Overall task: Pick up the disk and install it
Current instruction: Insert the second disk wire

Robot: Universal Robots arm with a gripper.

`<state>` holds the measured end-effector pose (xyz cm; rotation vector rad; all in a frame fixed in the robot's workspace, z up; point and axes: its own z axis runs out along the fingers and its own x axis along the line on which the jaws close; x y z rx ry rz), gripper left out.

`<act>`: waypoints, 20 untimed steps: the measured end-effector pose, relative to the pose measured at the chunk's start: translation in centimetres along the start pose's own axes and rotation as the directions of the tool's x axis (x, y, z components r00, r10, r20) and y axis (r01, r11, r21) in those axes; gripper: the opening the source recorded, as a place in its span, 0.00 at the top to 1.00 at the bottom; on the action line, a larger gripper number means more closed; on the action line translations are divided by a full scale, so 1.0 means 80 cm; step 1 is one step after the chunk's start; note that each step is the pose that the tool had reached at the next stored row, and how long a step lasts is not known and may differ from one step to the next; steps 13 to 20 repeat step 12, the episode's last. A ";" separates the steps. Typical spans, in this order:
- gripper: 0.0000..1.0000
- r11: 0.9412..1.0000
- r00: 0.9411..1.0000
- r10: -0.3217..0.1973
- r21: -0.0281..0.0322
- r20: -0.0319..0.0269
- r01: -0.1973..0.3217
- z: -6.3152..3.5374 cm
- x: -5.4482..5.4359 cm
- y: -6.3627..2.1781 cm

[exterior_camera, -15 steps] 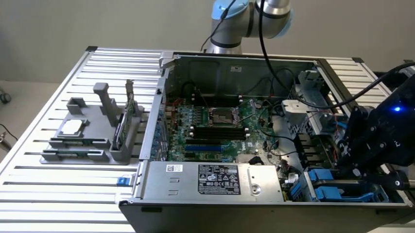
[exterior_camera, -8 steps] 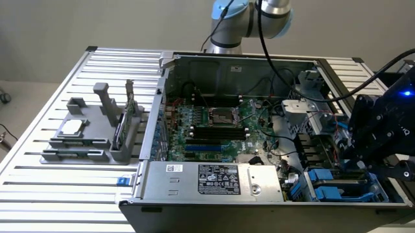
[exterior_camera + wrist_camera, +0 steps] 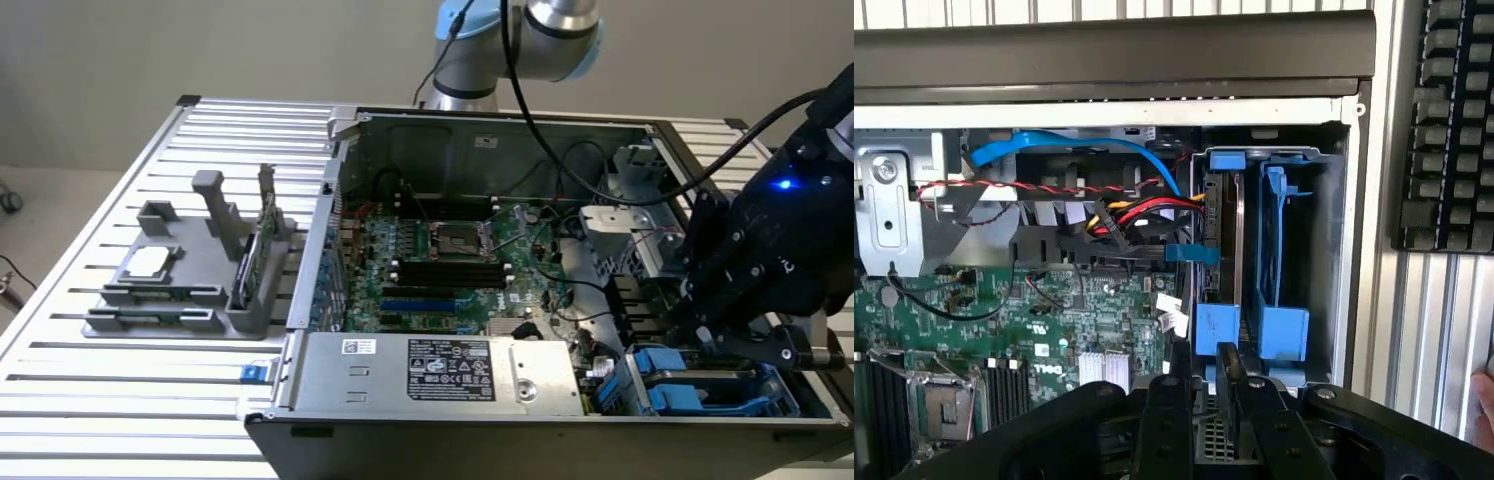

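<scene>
The gripper (image 3: 727,345) (image 3: 1204,400) hangs low over the computer case (image 3: 481,125), at the corner of the case nearest the exterior view's right. Its black body hides its tips there, and how far open or closed it is cannot be told, but it holds nothing. Straight ahead of it in the wrist view, the disk (image 3: 1226,250) stands on edge inside the case's drive bay (image 3: 1334,250), with blue plastic tabs at both ends and a second blue carrier (image 3: 1282,300) just beside it. Red, yellow and blue cables (image 3: 1134,205) run from that bay across the inside of the case. Further inside the case lies the green motherboard (image 3: 441,260), and a silver power supply (image 3: 441,370) with a printed label sits along the case's near wall. The case lies open on a table (image 3: 80,400) of pale metal slats. On the table, beside the case toward the exterior view's left, a grey holder (image 3: 180,300) carries a square processor chip (image 3: 147,262) and a memory stick (image 3: 247,265) set on edge. Beside the case's bay wall, a black keyboard (image 3: 1444,120) lies on the slats. Behind the case the arm's base (image 3: 467,90) rises against a plain beige wall (image 3: 200,45).
</scene>
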<state>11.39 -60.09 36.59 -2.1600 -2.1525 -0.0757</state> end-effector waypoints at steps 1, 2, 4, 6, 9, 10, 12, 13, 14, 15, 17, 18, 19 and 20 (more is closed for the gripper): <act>0.77 1.000 1.000 0.000 0.000 0.000 0.000 0.000 0.000 0.000; 0.85 1.000 1.000 0.000 0.000 0.000 0.000 0.000 0.000 0.000; 0.85 1.000 1.000 0.000 0.000 0.000 0.000 0.000 0.000 0.000; 0.85 1.000 1.000 0.000 0.000 0.000 0.000 0.000 0.000 0.000; 0.85 1.000 1.000 0.000 0.000 0.000 0.000 0.000 0.000 0.000; 0.85 1.000 1.000 0.000 0.000 0.000 0.000 0.000 0.000 0.000; 0.85 1.000 1.000 0.000 0.000 0.000 0.000 0.000 0.000 0.000; 0.85 1.000 1.000 0.000 0.000 0.000 0.000 0.000 0.000 0.000; 0.85 1.000 1.000 0.000 0.000 0.000 0.000 0.000 0.000 0.000; 0.85 1.000 1.000 0.000 0.000 0.000 0.000 0.000 0.000 0.000; 0.85 1.000 1.000 0.000 0.000 0.000 0.000 0.000 0.000 0.000; 0.85 1.000 1.000 0.000 0.000 0.000 0.000 0.000 0.000 0.000; 0.85 1.000 1.000 0.000 0.000 0.000 0.000 0.000 0.000 0.000; 0.85 1.000 1.000 0.000 0.000 0.000 0.000 0.000 0.000 0.000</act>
